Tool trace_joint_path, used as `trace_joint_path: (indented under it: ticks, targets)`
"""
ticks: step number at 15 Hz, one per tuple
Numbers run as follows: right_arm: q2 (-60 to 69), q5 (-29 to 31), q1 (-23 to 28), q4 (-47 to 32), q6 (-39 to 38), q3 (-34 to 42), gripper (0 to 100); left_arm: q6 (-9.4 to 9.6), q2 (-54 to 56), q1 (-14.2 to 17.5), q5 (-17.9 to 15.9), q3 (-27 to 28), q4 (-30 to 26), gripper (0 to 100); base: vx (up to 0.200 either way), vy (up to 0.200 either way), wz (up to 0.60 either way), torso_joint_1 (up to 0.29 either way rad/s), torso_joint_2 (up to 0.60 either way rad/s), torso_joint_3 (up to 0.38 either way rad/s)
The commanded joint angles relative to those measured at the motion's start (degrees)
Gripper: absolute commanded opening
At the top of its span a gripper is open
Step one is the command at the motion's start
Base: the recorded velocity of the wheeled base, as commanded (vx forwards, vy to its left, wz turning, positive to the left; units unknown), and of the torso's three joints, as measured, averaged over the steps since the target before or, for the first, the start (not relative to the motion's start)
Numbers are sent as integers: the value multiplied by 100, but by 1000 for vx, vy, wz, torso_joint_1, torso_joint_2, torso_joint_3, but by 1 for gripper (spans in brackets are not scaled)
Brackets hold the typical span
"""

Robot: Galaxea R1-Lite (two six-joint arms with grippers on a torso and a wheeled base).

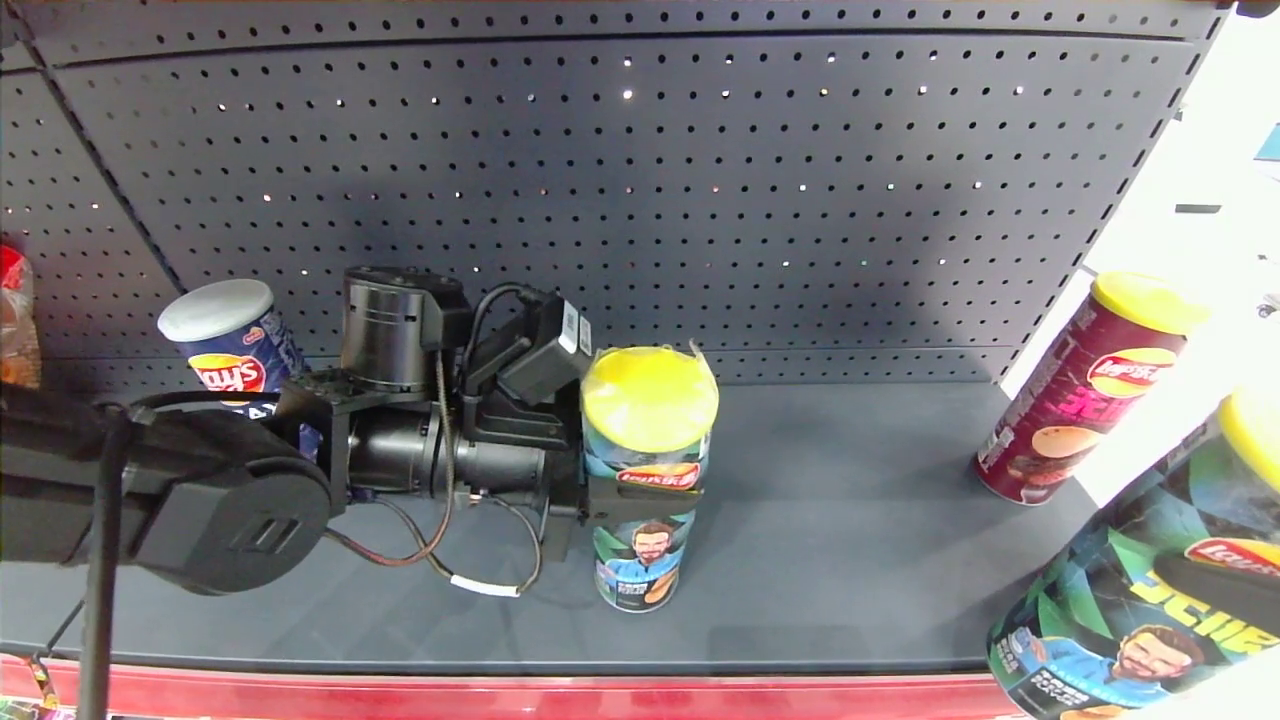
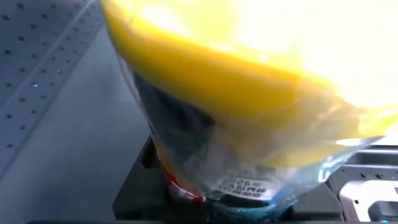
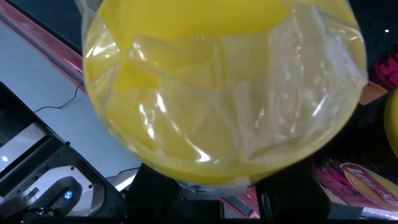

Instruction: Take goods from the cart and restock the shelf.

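A teal chip can with a yellow lid stands upright on the dark shelf board, in the middle. My left gripper comes in from the left and is shut around the can's waist. Up close, the same can stands between the black fingers. A second teal can with a yellow lid sits tilted at the lower right, off the shelf's front corner, with my right gripper shut on it. Its plastic-wrapped lid rises above the right gripper.
A blue can with a white lid stands at the back left, behind my left arm. A maroon can with a yellow lid leans at the shelf's right end. The pegboard back closes the rear. An orange bag sits far left. A red strip edges the front.
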State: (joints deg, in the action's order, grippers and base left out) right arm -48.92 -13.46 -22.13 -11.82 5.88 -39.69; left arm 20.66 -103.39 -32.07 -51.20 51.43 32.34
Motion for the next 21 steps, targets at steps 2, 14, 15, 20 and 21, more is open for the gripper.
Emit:
trace_joint_path:
  ticks: [2,14,15,20,21]
  targets:
    - [-56,1,-2,5,1,-12,0,25,-103,-71,-13,-98,0,0,0,0,0,0,0,0]
    - [-65,1,-2,5,1,-65,0,-159,196,-168,-22,-423,0,0,0,0,0,0,0,0]
    - [-65,1,-2,5,1,-74,0,-159,249,-194,-22,-520,0,0,0,0,0,0,0,0]
    - [-65,1,-2,5,10,-83,0,-282,372,-185,-4,-863,123,0,0,0,0,0,0,0]
    - [-74,1,-11,5,10,-109,0,-326,372,-168,-4,-881,123,0,0,0,0,0,0,0]
